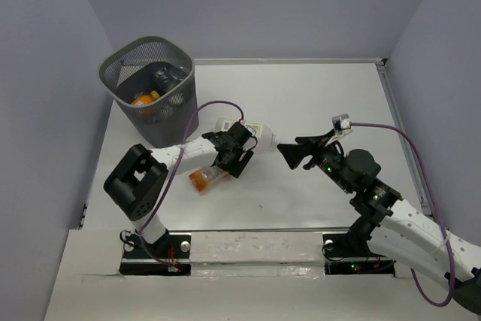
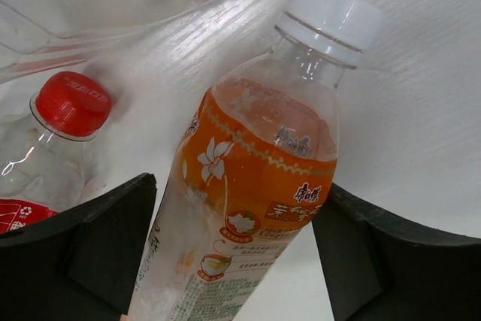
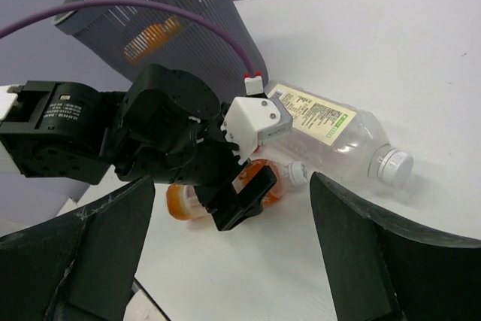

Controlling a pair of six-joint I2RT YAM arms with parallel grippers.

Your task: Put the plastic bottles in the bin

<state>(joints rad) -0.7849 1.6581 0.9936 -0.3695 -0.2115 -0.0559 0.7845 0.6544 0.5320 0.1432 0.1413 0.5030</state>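
Observation:
An orange bottle (image 1: 204,178) with a white cap lies on the table (image 1: 316,95). My left gripper (image 1: 233,157) is open and straddles it; in the left wrist view the bottle (image 2: 255,178) fills the gap between the fingers (image 2: 90,238). A clear bottle with a red cap (image 2: 71,103) lies just beside it. A squarish clear bottle with a white label (image 1: 252,131) lies behind the left gripper. My right gripper (image 1: 293,149) is open and empty, to the right of these bottles. The mesh bin (image 1: 150,95) stands at the far left and holds an orange bottle (image 1: 143,98) and others.
The left arm's purple cable (image 1: 197,114) loops up beside the bin. Grey walls close in the table on the left, back and right. In the right wrist view the bin (image 3: 173,20) stands behind the left arm (image 3: 165,133).

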